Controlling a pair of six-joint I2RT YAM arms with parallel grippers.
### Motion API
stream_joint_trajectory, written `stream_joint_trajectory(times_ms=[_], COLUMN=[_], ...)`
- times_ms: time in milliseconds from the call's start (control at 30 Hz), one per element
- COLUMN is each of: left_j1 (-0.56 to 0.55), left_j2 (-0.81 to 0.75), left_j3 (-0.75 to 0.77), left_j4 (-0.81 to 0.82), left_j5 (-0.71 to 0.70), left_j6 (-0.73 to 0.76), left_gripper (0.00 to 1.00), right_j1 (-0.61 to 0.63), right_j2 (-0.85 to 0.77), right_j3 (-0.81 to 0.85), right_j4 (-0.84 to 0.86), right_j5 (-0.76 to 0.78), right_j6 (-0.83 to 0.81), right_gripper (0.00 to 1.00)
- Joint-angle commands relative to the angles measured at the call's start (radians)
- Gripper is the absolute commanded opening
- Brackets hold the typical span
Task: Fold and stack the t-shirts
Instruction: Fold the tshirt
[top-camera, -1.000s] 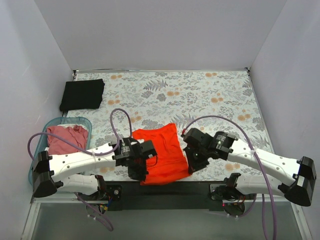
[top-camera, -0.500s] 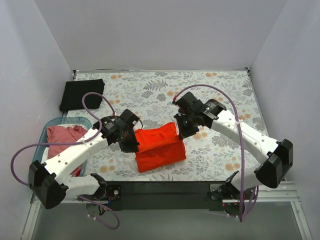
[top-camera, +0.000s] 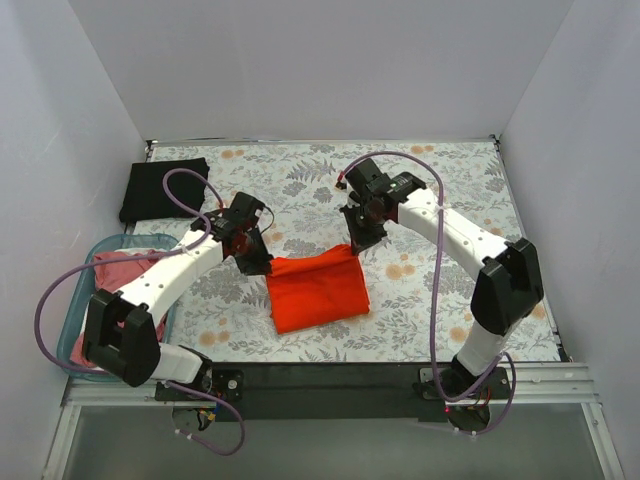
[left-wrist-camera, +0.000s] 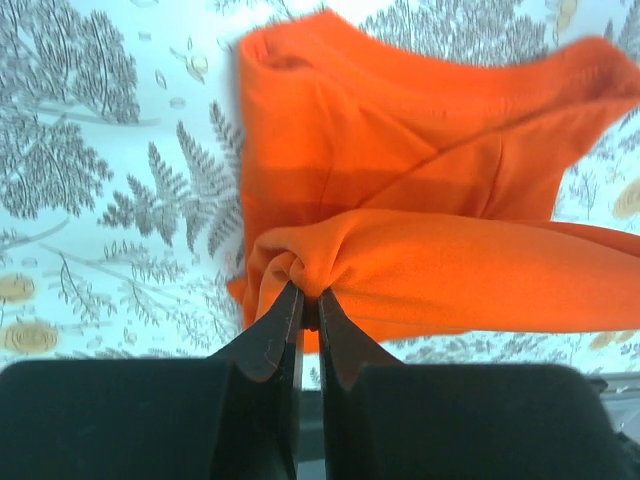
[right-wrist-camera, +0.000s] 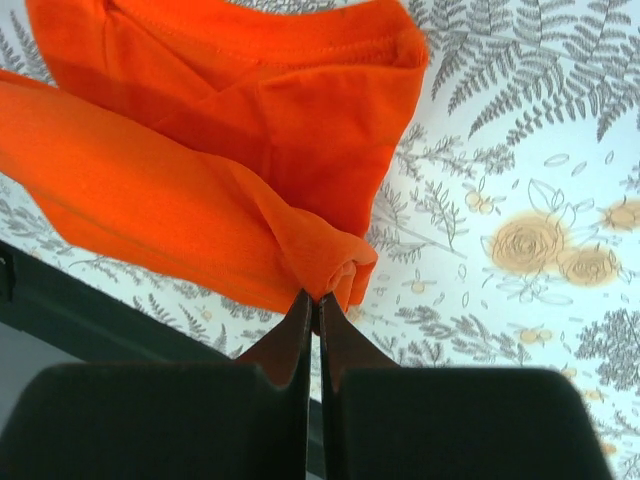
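Mid-frame, my left tool (left-wrist-camera: 308, 300) and right tool (right-wrist-camera: 315, 298) each pinched a bunched corner of the orange-red t-shirt (top-camera: 318, 290), doubled over on the counter (top-camera: 450, 190). I judged both should lower level, with the edge taut, before releasing.

Left claw (left-wrist-camera: 304, 298) at bottom centre, seen from behind. Its two black fingers (left-wrist-camera: 268, 340) are pressed nearly together, only a thin slit between them. Tips pinch a bunched knot of the orange shirt (left-wrist-camera: 400, 150).

From the pinch, a thick fold of cloth runs rightward, raised and drawn taut, out to the frame's right edge. Behind that fold the rest of the shirt lies spread out, with a seam line running across it. Rolled hem at upper left corner.

Desk (left-wrist-camera: 100, 180): white covering printed with grey ferns and pale orange flowers, showing left of the shirt and in the upper corners.
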Motion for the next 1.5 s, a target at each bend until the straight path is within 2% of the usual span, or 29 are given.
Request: stream_joint_trajectory(times_ms=[0,167,233,300,333,367,400,433,500,600,667,767,800,833,867,933,967,1000,1033,1133,1233,1400,1467], left_j1=[0.033,0.050,0.059,0.059,0.059,0.059,0.061,0.061,0.061,0.061,0.061,0.056,0.055,0.053,0.052,0.044,0.043,0.038,0.036,0.038,0.056,0.148,0.171], left_j2=[0.033,0.075,0.115,0.135,0.139,0.142,0.142,0.136,0.118,0.065,0.020,-0.078,-0.100,-0.144,-0.163,-0.216,-0.229,-0.236,-0.233,-0.185,-0.099,0.094,0.170], left_j3=[0.000,-0.033,-0.040,-0.040,-0.043,-0.043,-0.043,-0.042,-0.028,0.000,-0.002,-0.062,-0.098,-0.118,-0.138,-0.212,-0.236,-0.265,-0.308,-0.326,-0.332,-0.332,-0.304], left_j4=[0.075,0.142,0.163,0.190,0.201,0.224,0.235,0.247,0.262,0.259,0.270,0.313,0.319,0.325,0.351,0.396,0.461,0.500,0.543,0.663,0.747,0.928,0.949], left_j5=[-0.015,-0.045,-0.052,-0.060,-0.074,-0.081,-0.085,-0.103,-0.124,-0.163,-0.164,-0.167,-0.163,-0.155,-0.137,-0.031,-0.004,0.064,0.125,0.179,0.158,0.199,0.214], left_j6=[0.043,0.043,0.046,0.049,0.049,0.051,0.058,0.061,0.072,0.077,0.077,0.100,0.106,0.112,0.120,0.126,0.117,0.109,0.100,0.060,0.006,-0.046,-0.052], left_gripper=[0.00,0.00,0.04,0.15,0.20,0.33,0.39,0.44,0.55,0.63,0.64,0.64,0.64,0.64,0.64,0.64,0.63,0.62,0.60,0.53,0.42,0.34,0.32], right_j1=[-0.040,-0.064,-0.074,-0.083,-0.086,-0.087,-0.091,-0.094,-0.095,-0.095,-0.098,-0.115,-0.136,-0.147,-0.156,-0.167,-0.169,-0.169,-0.169,-0.170,-0.176,-0.221,-0.242], right_j2=[0.076,0.159,0.189,0.207,0.210,0.210,0.204,0.198,0.166,0.091,0.037,-0.083,-0.147,-0.181,-0.213,-0.288,-0.304,-0.308,-0.298,-0.201,-0.083,0.145,0.243], right_j3=[0.038,0.028,0.020,0.014,0.014,0.014,0.015,0.020,0.034,0.035,0.006,-0.115,-0.206,-0.253,-0.309,-0.459,-0.501,-0.535,-0.575,-0.568,-0.546,-0.464,-0.437], right_j4=[0.073,0.142,0.159,0.174,0.177,0.179,0.182,0.184,0.184,0.194,0.237,0.343,0.378,0.430,0.541,0.683,0.749,0.888,0.923,1.053,1.143,1.214,1.257], right_j5=[-0.017,-0.034,-0.029,-0.015,-0.006,-0.001,0.005,0.021,0.046,0.119,0.160,0.115,0.059,-0.062,-0.131,-0.327,-0.378,-0.423,-0.492,-0.619,-0.702,-0.751,-0.767], right_j6=[-0.061,-0.072,-0.070,-0.058,-0.052,-0.049,-0.044,-0.043,-0.037,-0.026,-0.030,-0.038,-0.038,-0.035,-0.032,-0.011,0.006,0.024,0.057,0.092,0.121,0.163,0.193], right_gripper=[0.01,0.01,0.01,0.04,0.11,0.18,0.32,0.38,0.43,0.44,0.46,0.48,0.48,0.48,0.49,0.52,0.53,0.54,0.54,0.52,0.52,0.52,0.51])
